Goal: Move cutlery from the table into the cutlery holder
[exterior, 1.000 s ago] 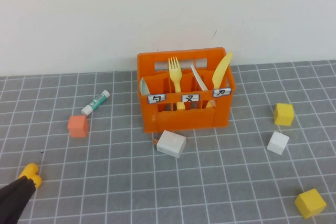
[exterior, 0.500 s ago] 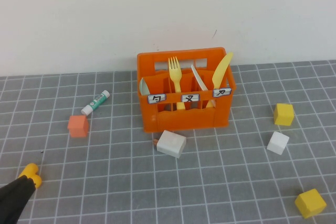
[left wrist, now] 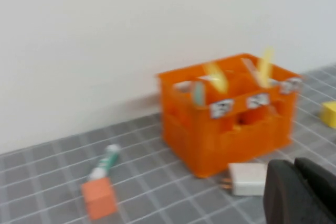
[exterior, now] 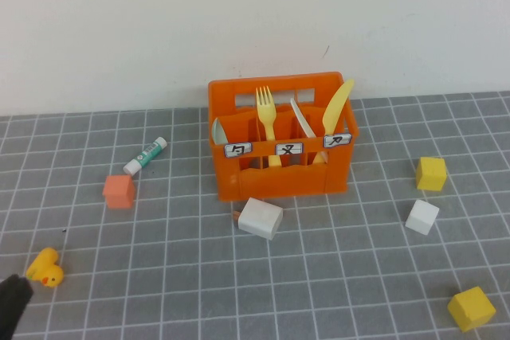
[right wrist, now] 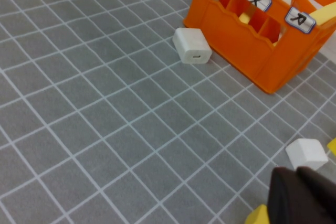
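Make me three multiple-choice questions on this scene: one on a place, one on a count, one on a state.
1. Where is the fork?
A. in the crate
B. on the table
C. in the left gripper

2. How many yellow cubes lie on the table?
A. one
B. two
C. four

3. How is the right gripper?
A. shut on the spoon
B. shut, empty
C. wide open

Answers: 1 A, it stands upright in the middle compartment. 2 B, both lie at the right. 3 B, its fingers meet with nothing between.

Place: my lab test bench.
Evidence: grey gridded table, bare white wall, scattered toy blocks.
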Controlling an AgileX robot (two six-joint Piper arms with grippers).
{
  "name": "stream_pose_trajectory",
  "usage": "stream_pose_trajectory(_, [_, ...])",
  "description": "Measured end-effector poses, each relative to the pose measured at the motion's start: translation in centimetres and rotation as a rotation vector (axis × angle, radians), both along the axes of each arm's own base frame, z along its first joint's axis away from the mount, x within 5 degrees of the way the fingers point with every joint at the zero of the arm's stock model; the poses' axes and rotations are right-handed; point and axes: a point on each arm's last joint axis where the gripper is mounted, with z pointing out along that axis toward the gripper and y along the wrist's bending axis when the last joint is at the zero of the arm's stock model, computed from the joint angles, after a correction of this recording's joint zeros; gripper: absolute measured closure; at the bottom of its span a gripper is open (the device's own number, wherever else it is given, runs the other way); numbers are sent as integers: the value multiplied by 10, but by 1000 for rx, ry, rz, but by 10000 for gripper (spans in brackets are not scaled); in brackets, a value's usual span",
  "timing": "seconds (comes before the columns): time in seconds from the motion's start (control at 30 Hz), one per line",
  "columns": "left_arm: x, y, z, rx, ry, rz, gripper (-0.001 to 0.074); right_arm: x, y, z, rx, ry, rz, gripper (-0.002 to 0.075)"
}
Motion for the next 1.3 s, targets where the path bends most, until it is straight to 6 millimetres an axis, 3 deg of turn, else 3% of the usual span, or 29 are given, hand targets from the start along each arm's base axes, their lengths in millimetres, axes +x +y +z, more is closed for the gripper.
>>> stream_pose_trajectory(0.27, [0, 14, -51, -78, -10, 245, 735, 0, 0, -2, -6, 6, 0, 727])
stream_pose_trajectory(0.57, [-4, 20, -75, -60, 220, 358, 735, 0, 0, -3, -7, 8, 0, 727])
stream_pose_trajectory(1.3, [-4, 20, -75, -114, 246, 368, 735, 0, 0, -3, -7, 8, 0, 727])
